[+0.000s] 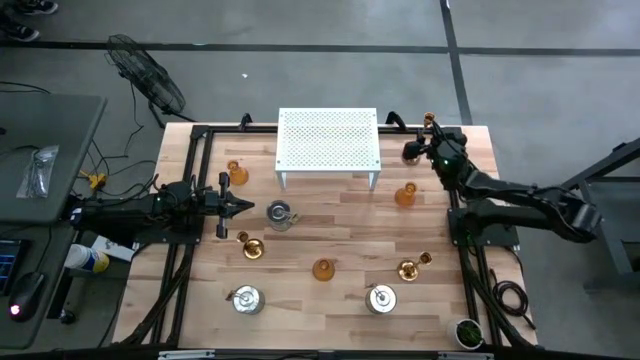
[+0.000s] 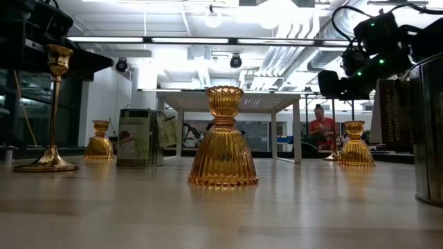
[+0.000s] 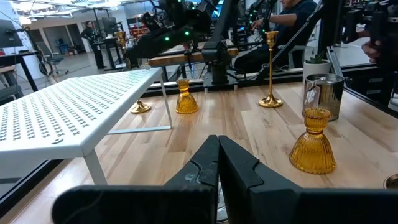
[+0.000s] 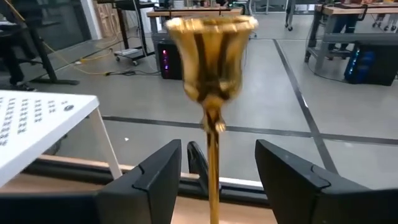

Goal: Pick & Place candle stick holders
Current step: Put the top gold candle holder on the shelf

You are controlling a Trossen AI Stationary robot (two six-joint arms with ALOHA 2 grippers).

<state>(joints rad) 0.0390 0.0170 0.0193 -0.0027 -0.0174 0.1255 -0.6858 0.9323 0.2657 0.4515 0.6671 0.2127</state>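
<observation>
A tall gold candlestick (image 1: 430, 121) stands on its round base at the table's far right corner. My right gripper (image 1: 430, 136) is open just in front of it. In the right wrist view the stem (image 4: 214, 163) rises between the two spread fingers (image 4: 155, 177), and I see no touch. Two more gold candlesticks (image 1: 250, 246) (image 1: 410, 267), three amber cups (image 1: 237, 174) (image 1: 405, 195) (image 1: 323, 269) and three silvery pots (image 1: 279, 213) (image 1: 247, 299) (image 1: 381, 298) stand about the table. My left gripper (image 1: 236, 205) waits shut at the left, beside the nearest pot.
The white perforated rack (image 1: 328, 148) stands on its legs at the far middle of the table, left of my right gripper. A black frame (image 1: 470, 250) runs along the table's sides. People work at benches in the room beyond (image 2: 320, 128).
</observation>
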